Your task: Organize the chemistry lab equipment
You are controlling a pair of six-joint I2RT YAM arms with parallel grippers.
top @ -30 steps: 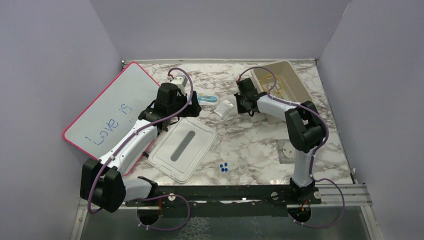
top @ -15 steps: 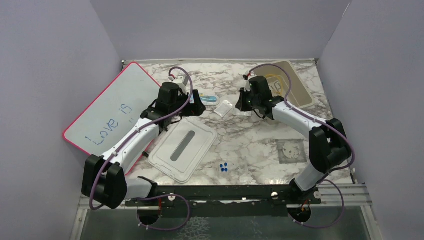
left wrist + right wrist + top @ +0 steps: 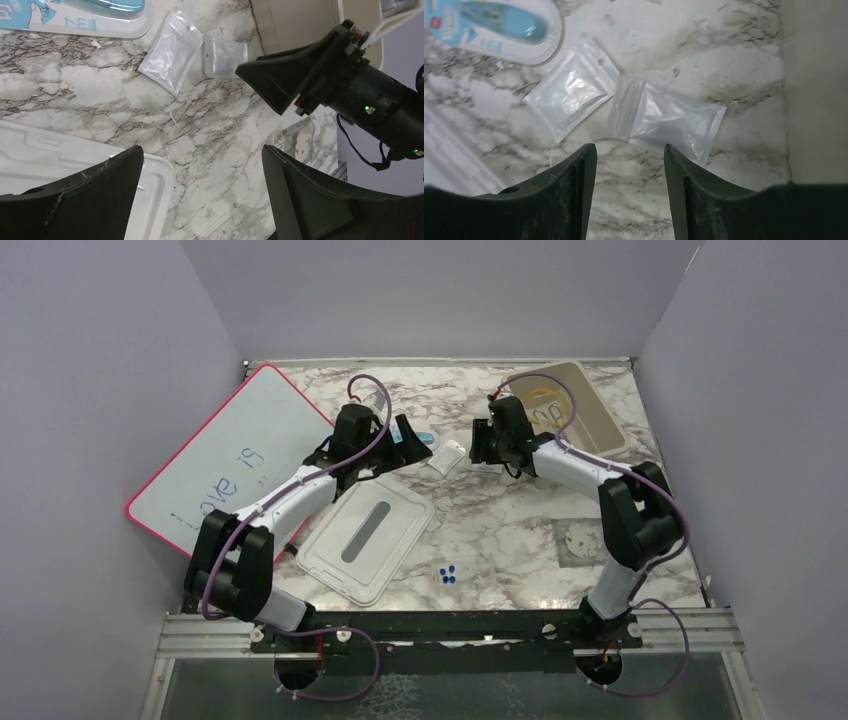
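now right jaws newly parted above clear bag (image 3: 669, 117)

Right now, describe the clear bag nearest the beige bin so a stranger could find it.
Start at the beige bin at the table's far right. Left of it lie two small clear bags. Yours is the bin-side bag; the other bag sits by the teal blister pack.

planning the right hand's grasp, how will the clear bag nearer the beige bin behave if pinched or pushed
The clear bag looks thin and wrinkled, so probably floppy and very light. Lying flat on the smooth marble table, it may slide rather than lift.
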